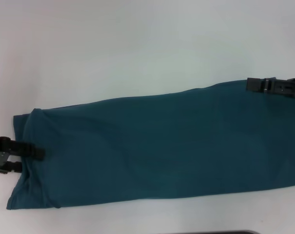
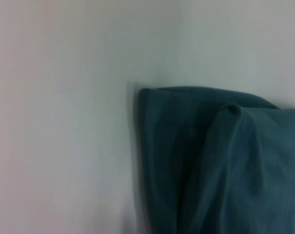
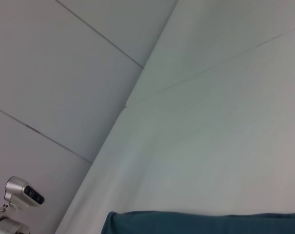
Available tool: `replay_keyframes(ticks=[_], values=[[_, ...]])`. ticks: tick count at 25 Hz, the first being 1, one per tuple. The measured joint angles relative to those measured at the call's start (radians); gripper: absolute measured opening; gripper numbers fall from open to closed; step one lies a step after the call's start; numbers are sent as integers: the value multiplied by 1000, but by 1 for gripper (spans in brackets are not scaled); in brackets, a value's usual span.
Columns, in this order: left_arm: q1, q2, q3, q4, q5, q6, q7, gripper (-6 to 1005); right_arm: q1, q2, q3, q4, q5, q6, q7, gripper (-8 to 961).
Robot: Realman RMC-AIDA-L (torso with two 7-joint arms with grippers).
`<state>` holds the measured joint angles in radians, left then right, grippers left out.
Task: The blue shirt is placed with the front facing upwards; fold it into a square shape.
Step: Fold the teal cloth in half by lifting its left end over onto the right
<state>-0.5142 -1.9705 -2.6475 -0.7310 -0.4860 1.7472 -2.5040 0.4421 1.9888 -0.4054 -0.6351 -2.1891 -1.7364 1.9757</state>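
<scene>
A blue shirt (image 1: 152,146) lies folded into a long band across the white counter (image 1: 113,44), the left end effector (image 1: 32,152) gripping its left end, the right end effector (image 1: 252,84) clamped on its far right corner.

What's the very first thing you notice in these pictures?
A big blue shirt, folded into a long band, stretches across the white table. At its left end the left gripper reaches onto the cloth, where a flap is turned over. The right gripper sits at the far corner on the right.
</scene>
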Motion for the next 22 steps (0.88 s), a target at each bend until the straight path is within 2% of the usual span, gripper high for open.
replay_keyframes(ticks=[7, 17, 22], values=[[-13, -18, -1, 1, -10, 11, 6, 793, 2, -1, -4, 0, 0, 0, 0, 885], [-50, -45, -3, 39, -92, 81, 49, 791, 6, -1, -3, 0, 0, 2, 0, 885], [-61, -61, -1, 39, -101, 57, 41, 790, 8, -1, -2, 0, 0, 2, 0, 884]])
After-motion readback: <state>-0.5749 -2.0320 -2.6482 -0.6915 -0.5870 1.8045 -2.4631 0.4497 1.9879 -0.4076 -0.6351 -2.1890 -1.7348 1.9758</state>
